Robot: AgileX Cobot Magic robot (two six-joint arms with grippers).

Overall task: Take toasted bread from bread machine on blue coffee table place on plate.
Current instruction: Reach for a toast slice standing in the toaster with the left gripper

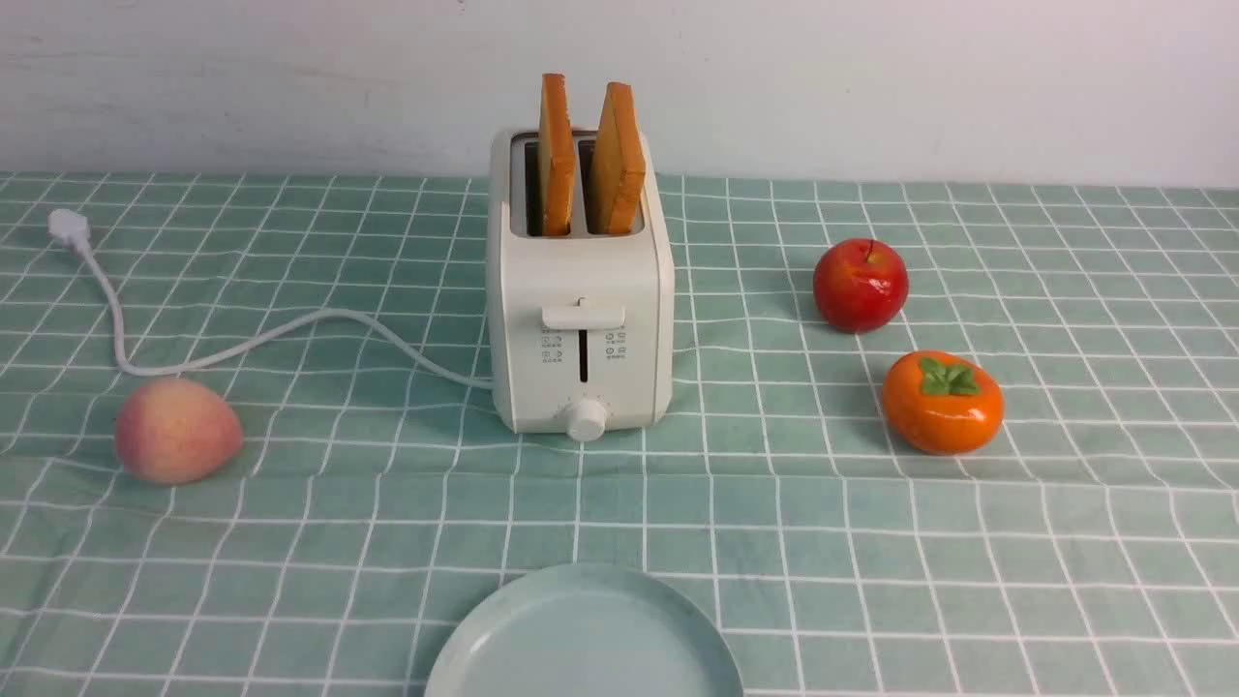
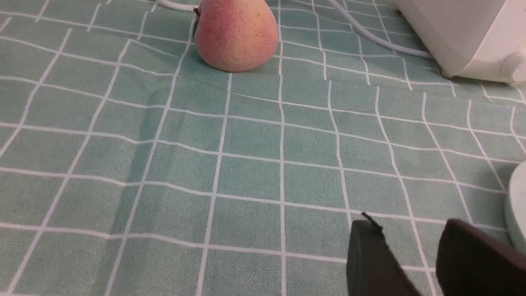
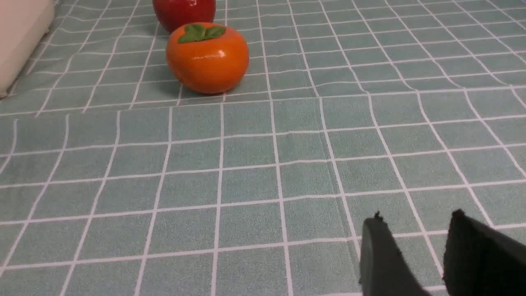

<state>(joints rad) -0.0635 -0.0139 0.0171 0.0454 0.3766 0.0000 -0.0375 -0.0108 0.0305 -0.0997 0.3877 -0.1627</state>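
Left and right of the bread machine (image 1: 581, 319), my left tool (image 2: 411, 230) and right tool (image 3: 415, 224) hang partly open over the bench (image 2: 246, 185), empty.

Looks like a staged home kitchen corner, teal checked bench (image 1: 871, 542), cream bread machine (image 1: 581, 319) in the middle, plain white wall (image 1: 968, 77) behind it, matte peach (image 1: 177, 430) at its left, apple (image 1: 860, 286) and persimmon (image 1: 941, 402) at its right, pale plate (image 1: 581, 639) in front of it.
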